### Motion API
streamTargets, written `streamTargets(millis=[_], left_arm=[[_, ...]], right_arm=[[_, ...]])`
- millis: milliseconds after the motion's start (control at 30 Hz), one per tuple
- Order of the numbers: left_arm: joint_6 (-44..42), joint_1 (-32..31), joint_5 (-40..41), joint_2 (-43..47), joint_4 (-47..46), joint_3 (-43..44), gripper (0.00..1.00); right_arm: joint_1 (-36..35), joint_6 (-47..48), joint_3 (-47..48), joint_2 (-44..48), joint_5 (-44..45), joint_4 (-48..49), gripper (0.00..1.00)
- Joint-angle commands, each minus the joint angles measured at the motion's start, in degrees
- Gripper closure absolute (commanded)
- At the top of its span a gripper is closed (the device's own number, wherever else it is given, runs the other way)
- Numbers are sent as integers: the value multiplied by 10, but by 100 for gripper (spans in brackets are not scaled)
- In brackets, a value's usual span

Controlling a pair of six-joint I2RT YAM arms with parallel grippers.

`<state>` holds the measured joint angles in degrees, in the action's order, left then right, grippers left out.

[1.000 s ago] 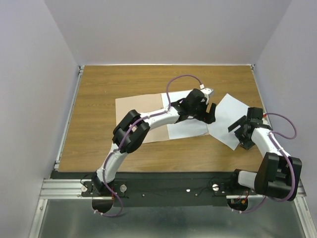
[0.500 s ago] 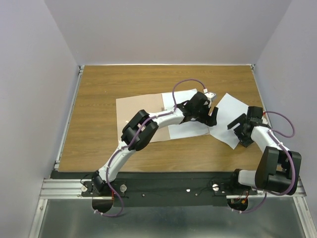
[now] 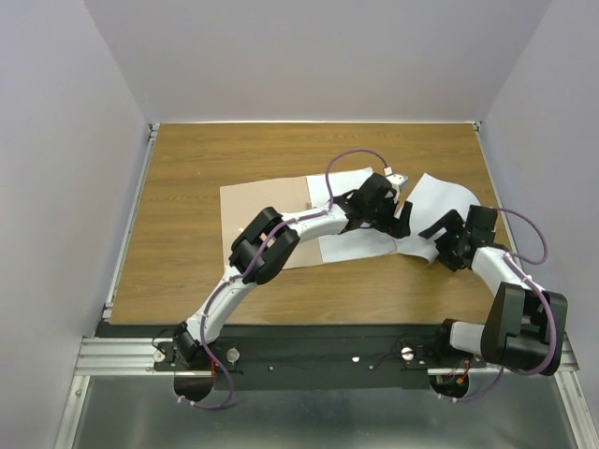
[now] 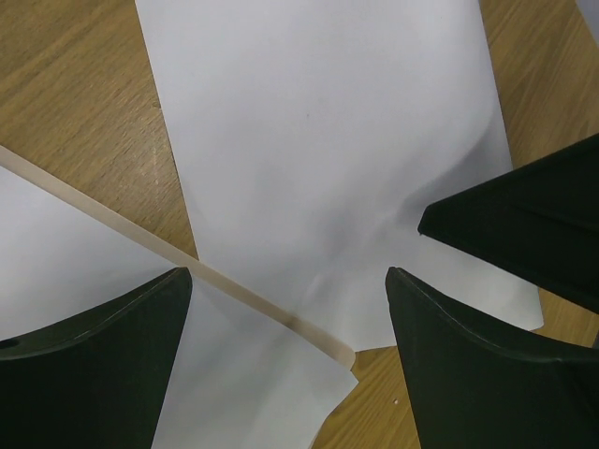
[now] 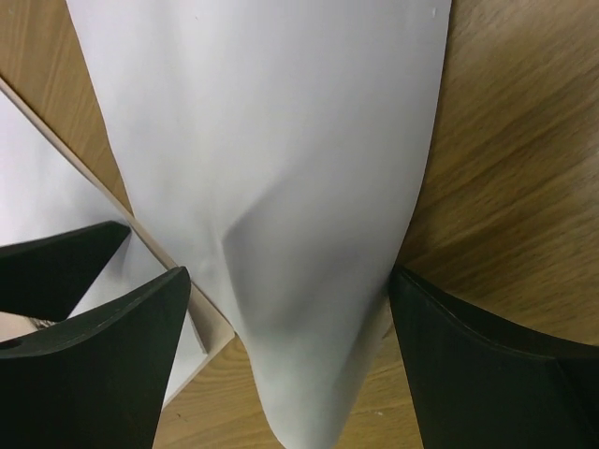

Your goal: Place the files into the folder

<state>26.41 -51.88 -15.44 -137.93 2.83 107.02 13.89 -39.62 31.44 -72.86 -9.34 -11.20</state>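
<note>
R claw [image 3: 436,245] slid left, buckling loose sheet [image 3: 442,198]. It and L claw [image 3: 402,217] gape wide, gripping nothing. Next: pinch sheet, feed into folder [image 3: 257,198].

The pinkish-tan folder [image 3: 267,201] lies flat on the wooden tabletop [image 3: 187,187], left of centre. One white sheet [image 3: 360,245] rests over its right part. The left arm stretches above it, with the left end effector [image 3: 401,213] at the sheet's right edge. The second sheet [image 3: 442,195] lies just to the right, buckled upward, with the right end effector [image 3: 438,239] at its near edge, fingers spread.
</note>
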Motion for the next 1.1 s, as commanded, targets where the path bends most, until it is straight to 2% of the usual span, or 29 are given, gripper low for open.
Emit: streamTargets(millis=[0,100,133,200,233,433,533,800,1067], left_arm=[[8,-5,-4,-32,42,-21,5],[11,-4,0,-30,43,-26,5],[11,-4,1,-30,43,-26,5],[12,-4,3,-29,43,-28,5],[14,-4,3,-30,44,-27,5],[17,0,8,-16,44,-31,5],[16,8,5,5,43,-30,5],[7,32,1,108,39,-51,5],[15,78,30,285,-5,-199,5]], right_arm=[[2,10,-26,27,-6,7,8],[2,13,-24,22,2,7,17],[2,13,-24,19,3,8,27],[2,15,-22,13,11,7,34],[2,14,-22,13,14,7,44],[2,15,-15,30,21,7,59],[2,18,-12,50,20,7,65],[2,47,17,92,6,-2,70],[1,79,88,134,-111,-20,73]])
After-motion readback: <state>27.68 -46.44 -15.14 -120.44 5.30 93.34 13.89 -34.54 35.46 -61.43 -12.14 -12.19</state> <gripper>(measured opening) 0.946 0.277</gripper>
